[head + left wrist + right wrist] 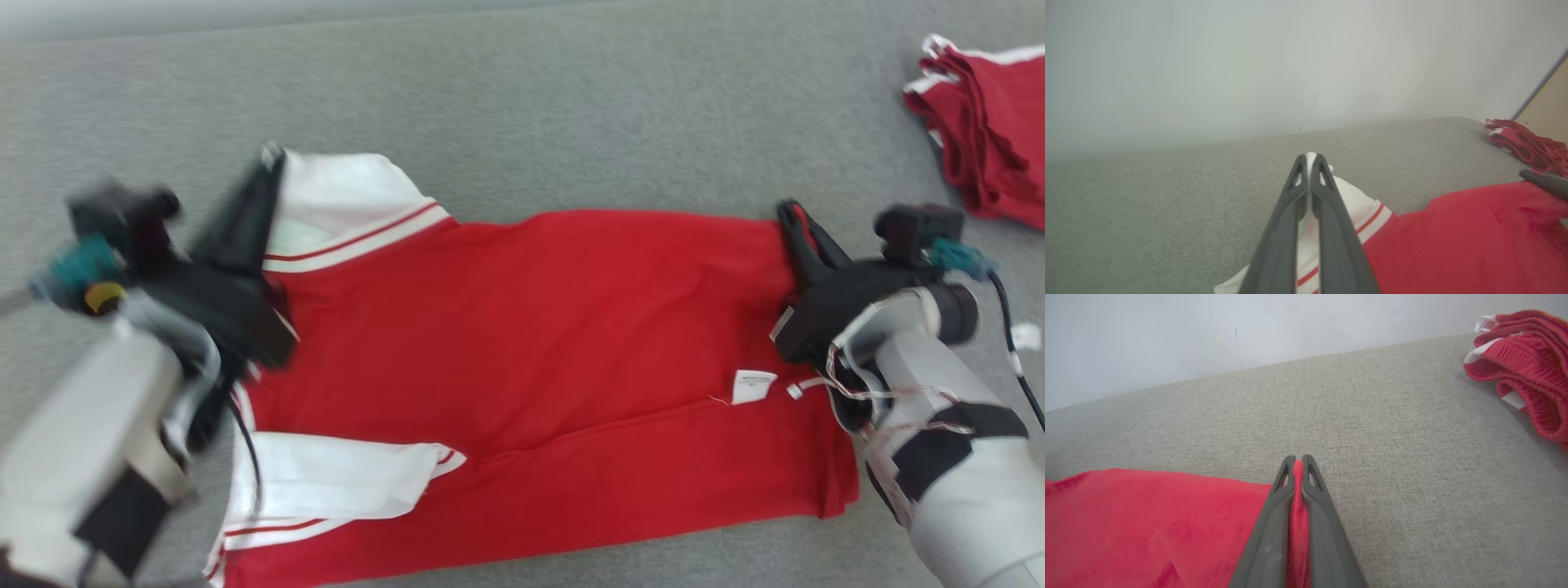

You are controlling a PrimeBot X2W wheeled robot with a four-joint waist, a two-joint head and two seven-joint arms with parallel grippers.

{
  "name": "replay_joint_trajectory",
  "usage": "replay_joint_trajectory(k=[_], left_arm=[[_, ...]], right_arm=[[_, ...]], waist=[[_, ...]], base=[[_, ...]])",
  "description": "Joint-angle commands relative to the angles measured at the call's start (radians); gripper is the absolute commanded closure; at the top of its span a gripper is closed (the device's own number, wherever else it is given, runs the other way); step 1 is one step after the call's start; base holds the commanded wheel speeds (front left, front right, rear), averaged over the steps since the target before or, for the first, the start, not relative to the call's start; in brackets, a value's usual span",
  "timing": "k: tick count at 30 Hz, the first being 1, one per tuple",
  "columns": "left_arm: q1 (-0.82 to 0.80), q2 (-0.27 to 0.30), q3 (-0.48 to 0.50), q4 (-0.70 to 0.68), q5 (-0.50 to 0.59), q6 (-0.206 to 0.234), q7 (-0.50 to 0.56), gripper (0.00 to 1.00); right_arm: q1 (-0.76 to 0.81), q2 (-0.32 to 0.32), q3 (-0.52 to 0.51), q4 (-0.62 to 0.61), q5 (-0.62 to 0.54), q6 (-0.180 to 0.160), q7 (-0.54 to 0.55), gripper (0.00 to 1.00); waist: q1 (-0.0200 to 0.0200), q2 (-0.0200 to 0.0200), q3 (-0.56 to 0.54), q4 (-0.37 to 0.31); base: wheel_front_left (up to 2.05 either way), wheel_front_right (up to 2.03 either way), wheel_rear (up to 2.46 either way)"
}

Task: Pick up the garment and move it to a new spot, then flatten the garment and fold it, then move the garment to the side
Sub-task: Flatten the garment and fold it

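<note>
A red garment (531, 359) with white, red-striped sleeves lies spread across the grey cloth surface (522, 106), a white label on its lower right part. My left gripper (269, 159) is shut on the upper white sleeve at the garment's left end; in the left wrist view that gripper (1310, 157) pinches white cloth (1359, 204) between its fingers. My right gripper (788, 208) is shut on the garment's upper right corner; the right wrist view shows the gripper (1298, 459) with red cloth (1147, 522) clamped in it.
A pile of other red-and-white garments (988, 122) lies at the far right, also visible as a pile (1527, 363) in the right wrist view. A pale wall (1290, 61) rises behind the surface. Bare grey surface stretches beyond the garment.
</note>
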Motion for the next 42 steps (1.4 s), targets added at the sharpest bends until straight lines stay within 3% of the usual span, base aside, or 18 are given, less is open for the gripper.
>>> replay_joint_trajectory(k=[1,13,19,22,23,24,25,26,31,34,42], left_arm=[[0.044,0.001,-0.001,-0.029,-0.001,0.010,-0.009,1.00],[0.441,0.016,0.110,-0.412,0.015,0.183,-0.038,1.00],[0.617,-0.014,0.197,-0.529,0.039,0.232,-0.037,1.00],[0.692,-0.033,0.215,-0.542,0.040,0.232,-0.037,1.00],[0.706,-0.036,0.219,-0.539,0.044,0.231,-0.037,1.00],[0.718,-0.038,0.221,-0.532,0.056,0.230,-0.037,0.84],[0.726,-0.045,0.231,-0.524,0.060,0.227,-0.037,0.52],[0.739,-0.056,0.246,-0.517,0.063,0.225,-0.037,0.00],[0.780,-0.112,0.335,-0.502,0.127,0.233,-0.037,0.00],[0.805,-0.153,0.411,-0.507,0.219,0.230,-0.037,0.00],[0.854,-0.279,0.608,-0.518,0.441,0.171,-0.037,0.00]], right_arm=[[0.019,-0.013,0.002,-0.006,0.006,-0.003,-0.012,1.00],[0.191,-0.086,-0.014,-0.121,0.032,-0.003,-0.093,1.00],[0.292,-0.106,-0.093,-0.240,0.015,-0.003,-0.094,1.00],[0.352,-0.101,-0.121,-0.271,0.008,-0.003,-0.094,1.00],[0.365,-0.097,-0.119,-0.276,0.007,-0.003,-0.094,0.90],[0.374,-0.096,-0.120,-0.285,0.001,-0.003,-0.094,0.66],[0.383,-0.097,-0.129,-0.295,0.000,-0.003,-0.094,0.40],[0.397,-0.096,-0.134,-0.301,0.001,-0.003,-0.094,0.00],[0.454,-0.086,-0.169,-0.355,0.007,-0.003,-0.094,0.00],[0.480,-0.087,-0.177,-0.367,0.008,-0.003,-0.095,0.00],[0.498,-0.075,-0.190,-0.303,0.018,-0.003,-0.046,0.00]], waist=[[0.0001,0.0000,-0.035,0.039],[0.0001,0.0000,-0.101,0.069],[0.0001,0.0000,-0.118,0.070],[0.0001,0.0000,-0.127,0.071],[0.0001,0.0000,-0.130,0.070],[0.0001,0.0000,-0.132,0.068],[0.0001,0.0000,-0.135,0.069],[0.0001,0.0000,-0.138,0.068],[0.0001,0.0000,-0.161,0.065],[0.0001,0.0000,-0.173,0.061],[0.0001,0.0000,-0.193,0.066]], base=[[0.00,0.00,0.00],[0.00,0.00,0.00],[0.00,0.00,0.00],[0.00,0.00,0.00],[0.00,0.00,0.00],[0.00,0.00,0.00],[0.00,0.00,0.00],[0.00,0.00,0.00],[0.00,0.00,0.00],[0.00,0.00,0.00],[0.00,0.00,0.00]])
